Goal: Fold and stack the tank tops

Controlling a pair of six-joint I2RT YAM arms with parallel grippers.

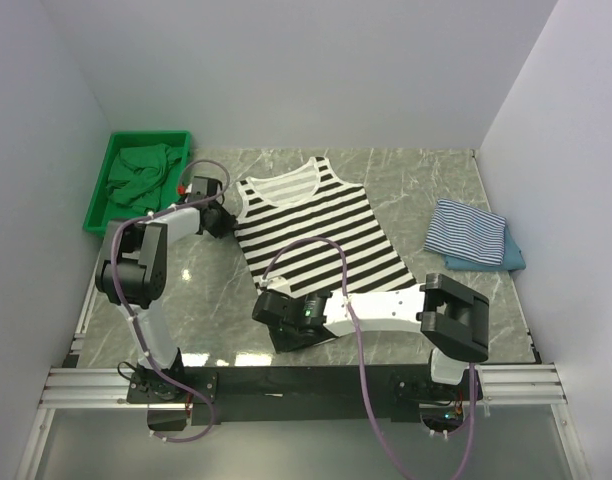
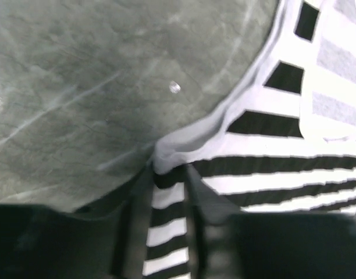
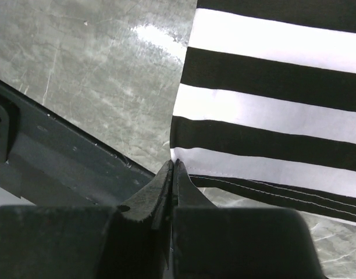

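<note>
The black-and-white wide-striped tank top (image 1: 311, 225) lies spread flat mid-table, neck towards the back. My left gripper (image 1: 218, 218) is closing on its left armhole edge; in the left wrist view the striped cloth (image 2: 166, 215) runs between the fingers of the gripper (image 2: 169, 174). My right gripper (image 1: 276, 308) is shut on the near left hem corner; in the right wrist view its jaws (image 3: 173, 165) pinch the corner of the cloth (image 3: 271, 110). The thin blue-and-white striped top (image 1: 466, 230) lies folded on the teal-blue top (image 1: 501, 260) at the right.
A green bin (image 1: 98, 205) holding crumpled green cloth (image 1: 141, 170) stands at the back left, just beyond my left gripper. The black front rail (image 3: 61, 151) runs close under my right gripper. White walls enclose the table on three sides.
</note>
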